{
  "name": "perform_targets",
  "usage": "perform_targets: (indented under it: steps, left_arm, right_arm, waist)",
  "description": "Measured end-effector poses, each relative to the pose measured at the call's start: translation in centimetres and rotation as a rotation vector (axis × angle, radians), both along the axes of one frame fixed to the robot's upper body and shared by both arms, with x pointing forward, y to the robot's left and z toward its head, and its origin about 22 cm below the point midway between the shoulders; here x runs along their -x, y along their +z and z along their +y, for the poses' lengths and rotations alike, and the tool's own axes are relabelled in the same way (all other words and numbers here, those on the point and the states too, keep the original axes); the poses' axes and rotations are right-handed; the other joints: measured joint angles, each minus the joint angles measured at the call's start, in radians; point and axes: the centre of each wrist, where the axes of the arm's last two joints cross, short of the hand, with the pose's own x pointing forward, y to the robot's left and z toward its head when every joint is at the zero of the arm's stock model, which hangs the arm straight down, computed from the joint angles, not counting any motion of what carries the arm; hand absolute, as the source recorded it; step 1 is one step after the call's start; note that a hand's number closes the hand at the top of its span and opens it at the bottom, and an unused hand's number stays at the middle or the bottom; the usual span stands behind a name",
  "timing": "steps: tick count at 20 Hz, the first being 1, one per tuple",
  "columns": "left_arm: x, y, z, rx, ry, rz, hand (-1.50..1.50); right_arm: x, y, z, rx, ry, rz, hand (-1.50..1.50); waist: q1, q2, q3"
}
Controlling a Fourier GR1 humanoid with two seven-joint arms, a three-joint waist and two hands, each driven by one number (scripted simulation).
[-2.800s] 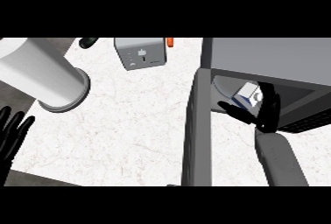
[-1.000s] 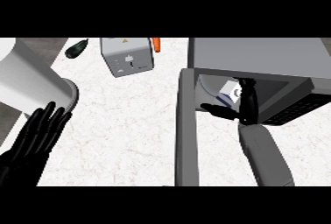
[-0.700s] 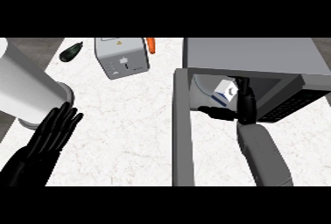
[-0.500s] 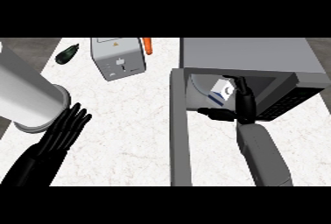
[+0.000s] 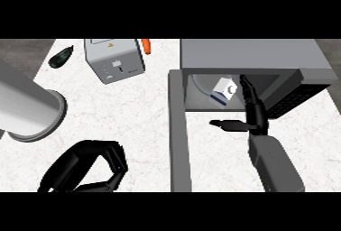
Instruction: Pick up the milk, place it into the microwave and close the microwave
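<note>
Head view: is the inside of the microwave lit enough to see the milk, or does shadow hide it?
Head view: the inside of the microwave is a dimmer grey than the counter, yet the white milk stands out plainly; the black right hand beside it is darker still; no glare shows.

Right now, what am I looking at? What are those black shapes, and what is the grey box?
You are looking steeply down from the robot's head at a white counter. The black shapes are its hands, on grey forearms. The right hand reaches with straight fingers into the microwave, beside the milk inside, without gripping it. The door is open. The left hand, at lower left, is curled and empty. Also on the counter are a toaster, a carrot, a dark vegetable and a grey cylinder.
</note>
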Motion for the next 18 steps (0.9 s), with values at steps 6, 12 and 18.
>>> perform_targets:
  steps: [6, 12, 18]
  left_arm:
    - [-2.2, -1.3, -3.0, -0.08, -0.024, 0.012, 1.5]
    - [-2.8, -4.1, -5.4, -0.173, -0.153, 0.058, 1.5]
    - [-2.7, -6.6, -9.4, -0.19, -0.244, 0.09, 1.5]
  right_arm:
    - [3.1, -0.1, -1.5, -0.007, 0.021, 0.028, -1.5]
    - [7.2, 0.6, -2.4, -0.004, 0.029, 0.021, -1.5]
    - [11.8, 2.5, -4.3, -0.003, 0.019, -0.006, -1.5]
  waist:
    - [-0.016, -0.002, 0.001]
    - [-0.027, -0.003, 0.0]
    - [-0.026, -0.002, 0.001]
